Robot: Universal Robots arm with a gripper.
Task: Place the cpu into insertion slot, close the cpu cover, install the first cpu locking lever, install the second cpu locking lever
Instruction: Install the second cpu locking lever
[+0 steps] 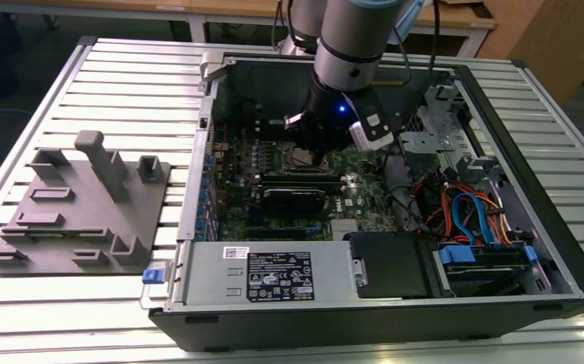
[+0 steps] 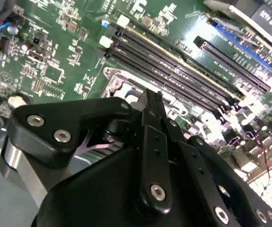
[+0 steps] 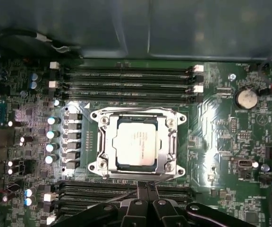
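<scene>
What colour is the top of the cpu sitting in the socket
Dull silver-grey, seen best in the first wrist view: the cpu.

grey fixture tray (image 1: 70, 220), memory slots (image 3: 126, 78)

- The arm (image 1: 351, 45) reaches steeply down from the far side in the exterior view, its wrist (image 1: 324, 114) pointing downward.
- The gripper (image 3: 146, 187) has its two black fingers (image 2: 151, 106) pressed together with no gap, holding nothing, in both wrist views.
</scene>
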